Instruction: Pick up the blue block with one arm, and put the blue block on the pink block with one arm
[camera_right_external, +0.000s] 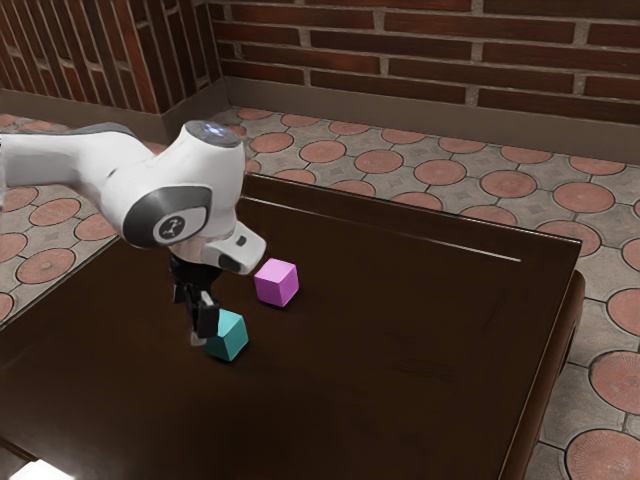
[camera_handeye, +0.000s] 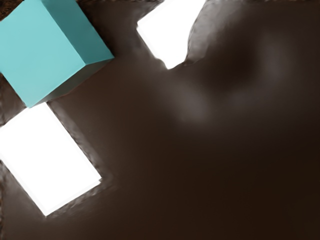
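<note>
Blue block: a turquoise-blue cube with flat matte faces and crisp edges, resting flat on the counter, not lifted. It stands toward the exterior view's left part of the counter top.

Pink block: a cube of the same shape with the same matte finish, also flat on the counter. It sits near the blue block, further back and slightly toward the exterior view's right, with a gap between the two. Nothing is on top of it.

End effector: black, pointing down, low over the counter just beside the blue block on the exterior view's left. Its fingers look spread and hold nothing; the blue block is not between them. Contact with the cube's side cannot be confirmed.

Arm: smooth, rounded white shell with grey joint caps, entering from the exterior view's left.

Counter: dark brown wood, glossy, rectangular, with a raised moulded border. In the wrist view its surface carries two bright white reflections, and the blue block lies off to one side of the hand.

Surroundings: red brick wall with pale mortar; floor of round terracotta tiles set in grey patterned paving.
</note>
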